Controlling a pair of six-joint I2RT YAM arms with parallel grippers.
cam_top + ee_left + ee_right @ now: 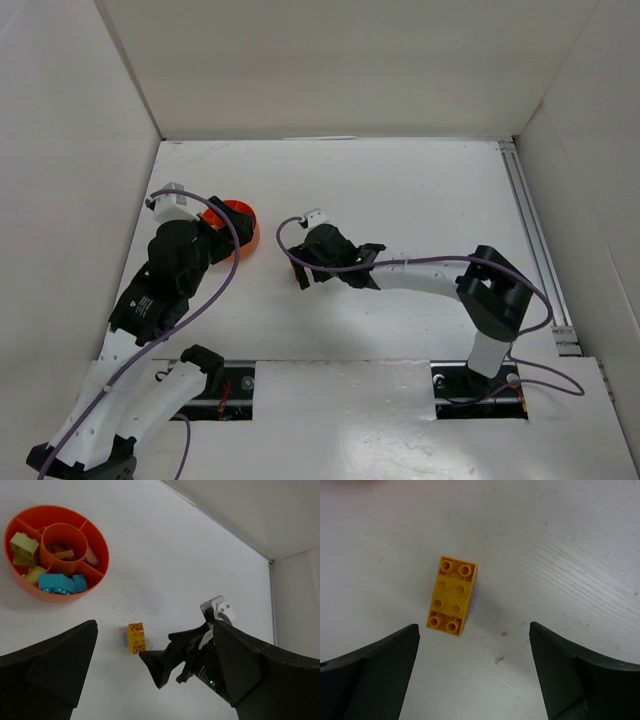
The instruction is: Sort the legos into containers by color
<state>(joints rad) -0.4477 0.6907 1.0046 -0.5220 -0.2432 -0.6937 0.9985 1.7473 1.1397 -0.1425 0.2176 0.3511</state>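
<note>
Two grippers, both spread wide, nothing held. Right gripper hangs over the table to the right of the bowl and apart from it. One yellow lego lies flat, studs up, just ahead of its fingertips. Left gripper hangs high up near the bowl. Bowl is divided: teal legos in near sector, lime legos left sector, brown legos centre cup, purple lego right sector.

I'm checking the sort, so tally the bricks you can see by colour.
lime green bricks: 3
teal bricks: 2
brown bricks: 1
purple bricks: 2, one beside the yellow
yellow brick: 1
Total: about 9; those piled in the bowl are hard to separate.
</note>
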